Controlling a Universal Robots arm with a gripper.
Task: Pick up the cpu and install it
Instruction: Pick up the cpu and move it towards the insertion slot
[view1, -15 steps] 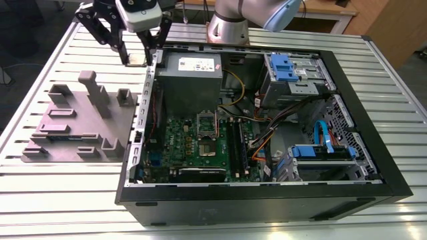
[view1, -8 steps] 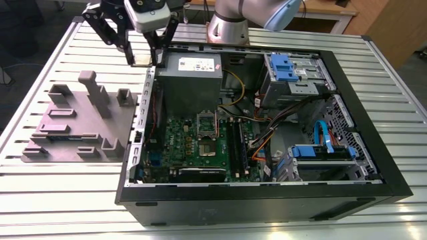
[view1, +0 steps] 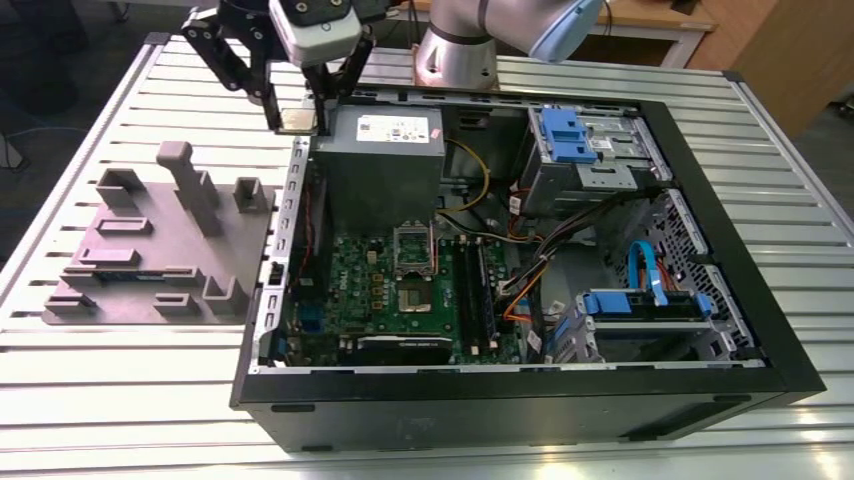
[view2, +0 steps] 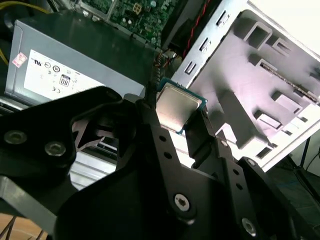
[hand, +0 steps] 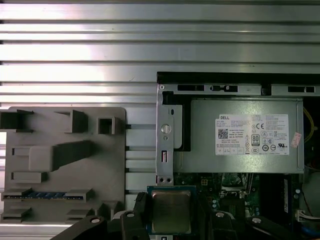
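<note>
Clamping small square silver-topped cpu by its edges, black gripper is hovering nr black PC case rim; keep chip level.

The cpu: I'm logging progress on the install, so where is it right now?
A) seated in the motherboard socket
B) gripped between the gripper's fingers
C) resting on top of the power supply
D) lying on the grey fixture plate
B: in both wrist views the cpu sits clamped between the fingers of the gripper, clear of the motherboard and the grey fixture plate.
</note>
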